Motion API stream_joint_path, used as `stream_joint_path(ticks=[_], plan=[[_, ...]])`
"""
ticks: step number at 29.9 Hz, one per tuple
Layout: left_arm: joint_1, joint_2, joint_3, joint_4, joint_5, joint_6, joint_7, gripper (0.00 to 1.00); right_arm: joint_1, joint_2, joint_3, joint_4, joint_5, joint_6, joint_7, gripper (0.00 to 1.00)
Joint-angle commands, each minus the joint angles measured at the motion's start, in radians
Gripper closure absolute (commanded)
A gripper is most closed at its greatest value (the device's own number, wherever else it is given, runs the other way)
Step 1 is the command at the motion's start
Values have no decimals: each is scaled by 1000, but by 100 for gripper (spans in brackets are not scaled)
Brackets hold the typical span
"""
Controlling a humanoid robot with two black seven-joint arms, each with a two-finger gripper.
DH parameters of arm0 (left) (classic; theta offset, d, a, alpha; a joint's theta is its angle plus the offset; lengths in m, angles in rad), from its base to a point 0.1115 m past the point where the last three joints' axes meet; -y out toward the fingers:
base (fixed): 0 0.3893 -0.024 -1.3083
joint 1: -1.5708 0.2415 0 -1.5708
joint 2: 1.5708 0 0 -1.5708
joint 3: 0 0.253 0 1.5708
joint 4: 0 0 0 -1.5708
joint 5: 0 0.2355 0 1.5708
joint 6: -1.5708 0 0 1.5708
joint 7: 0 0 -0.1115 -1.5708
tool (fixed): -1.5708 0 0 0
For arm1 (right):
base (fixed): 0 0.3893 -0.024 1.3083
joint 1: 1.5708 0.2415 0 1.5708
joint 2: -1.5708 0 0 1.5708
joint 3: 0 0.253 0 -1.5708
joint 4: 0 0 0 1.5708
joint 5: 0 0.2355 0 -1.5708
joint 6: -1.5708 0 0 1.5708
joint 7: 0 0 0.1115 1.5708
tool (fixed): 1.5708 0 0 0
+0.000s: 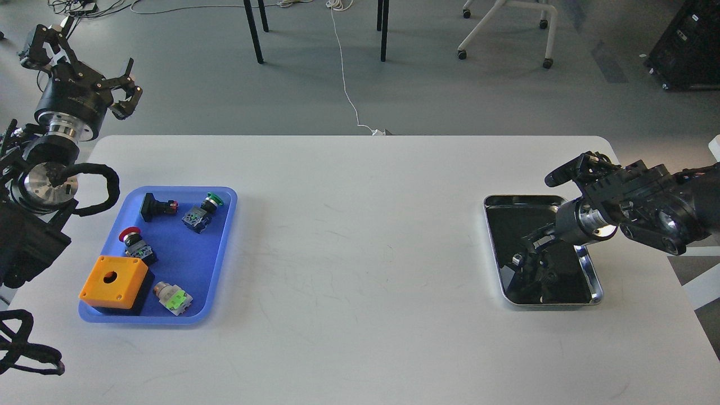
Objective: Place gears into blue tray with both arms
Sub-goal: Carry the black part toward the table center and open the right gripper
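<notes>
The blue tray [216, 253] lies at the table's left and holds push-button switches and an orange box. No gears can be made out; the dark inside of the silver tray [590, 295] at the right hides anything that small. My right gripper [529, 261] reaches down into that silver tray from the right, its dark fingers merging with the tray's black inside. My left gripper [84, 64] is raised beyond the table's far-left corner, well behind the blue tray, its fingers spread open and empty.
In the blue tray lie a red-capped switch [134, 242], a green-capped switch [202, 211], a black switch [154, 207], a grey and green part [173, 296] and an orange box [114, 281]. Chair and table legs stand on the floor behind.
</notes>
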Motion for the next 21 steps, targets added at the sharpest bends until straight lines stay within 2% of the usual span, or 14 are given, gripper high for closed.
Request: stream_joint_path(ticks=[1, 5, 16, 21], plan=[[0, 1, -1, 0, -1, 0, 0, 2, 13, -3, -2, 5, -1, 0, 8, 83], [-2, 1, -3, 0, -2, 0, 0, 2, 50, -6, 21, 18, 14, 0, 13, 84], [-2, 4, -4, 0, -4, 0, 0, 2, 249, 2, 104, 179, 14, -3, 13, 84], [-2, 4, -3, 0, -5, 0, 0, 2, 248, 72, 224, 214, 66, -41, 17, 84]])
